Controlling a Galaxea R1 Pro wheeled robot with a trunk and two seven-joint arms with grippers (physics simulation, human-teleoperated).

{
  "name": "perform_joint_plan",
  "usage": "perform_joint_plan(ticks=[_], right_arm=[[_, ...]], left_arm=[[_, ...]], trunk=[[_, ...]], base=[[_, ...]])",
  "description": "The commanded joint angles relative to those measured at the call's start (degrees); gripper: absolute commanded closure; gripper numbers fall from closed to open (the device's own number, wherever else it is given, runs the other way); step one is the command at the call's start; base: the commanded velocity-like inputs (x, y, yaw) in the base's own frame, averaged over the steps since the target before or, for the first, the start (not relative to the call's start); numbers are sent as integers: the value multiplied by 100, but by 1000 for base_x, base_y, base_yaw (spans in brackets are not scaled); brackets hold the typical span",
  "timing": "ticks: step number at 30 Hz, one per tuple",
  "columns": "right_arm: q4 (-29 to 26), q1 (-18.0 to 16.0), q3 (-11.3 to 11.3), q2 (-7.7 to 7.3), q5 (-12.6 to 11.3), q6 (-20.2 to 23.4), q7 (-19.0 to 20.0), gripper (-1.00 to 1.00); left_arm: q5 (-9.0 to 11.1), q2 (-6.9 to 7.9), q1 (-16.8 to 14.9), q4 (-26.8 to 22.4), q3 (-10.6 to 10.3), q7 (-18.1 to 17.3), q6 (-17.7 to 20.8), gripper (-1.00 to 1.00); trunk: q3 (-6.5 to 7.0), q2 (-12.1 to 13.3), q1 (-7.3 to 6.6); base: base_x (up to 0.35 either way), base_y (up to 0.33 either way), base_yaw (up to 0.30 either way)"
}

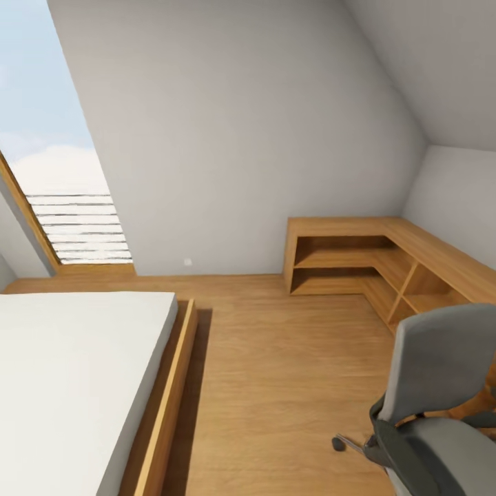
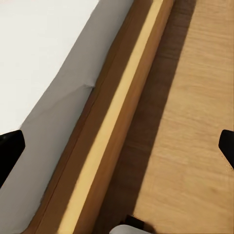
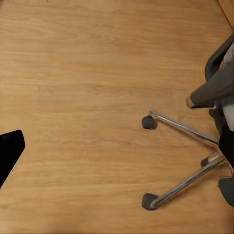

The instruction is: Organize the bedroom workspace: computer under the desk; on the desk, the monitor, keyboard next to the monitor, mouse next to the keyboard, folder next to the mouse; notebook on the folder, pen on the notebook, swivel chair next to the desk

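Observation:
The grey swivel chair (image 1: 434, 399) stands at the lower right of the head view, its backrest on the far side and its seat cut by the picture's edge. Its chrome legs and dark casters (image 3: 181, 161) cross the wooden floor in the right wrist view. My left gripper (image 2: 117, 151) is open, its black fingertips (image 2: 9, 146) far apart, hanging over the bed's wooden side rail (image 2: 112, 131) with nothing between them. My right gripper (image 3: 117, 156) is open over bare floor beside the chair's base, one fingertip (image 3: 9, 151) showing at each side of the picture.
A low bed with a white mattress (image 1: 69, 372) and wooden frame (image 1: 169, 399) lies at the left. A wooden corner shelf unit (image 1: 372, 262) runs along the far right walls. A slanted window (image 1: 62, 172) is at the left. Wooden floor (image 1: 275, 386) stretches between bed and chair.

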Motion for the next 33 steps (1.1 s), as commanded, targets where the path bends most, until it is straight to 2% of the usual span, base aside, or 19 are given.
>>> perform_joint_plan(ticks=[1,33], right_arm=[[4,-4,49,1,-31,-14,-28,-100],[4,-3,49,-7,-33,-5,-28,-100]], left_arm=[[-5,-1,-3,-3,-48,58,-10,-100],[-5,8,-3,-2,-49,47,-10,-100]], trunk=[[-8,-7,5],[-8,-7,5]], base=[[320,22,0],[321,1,0]])
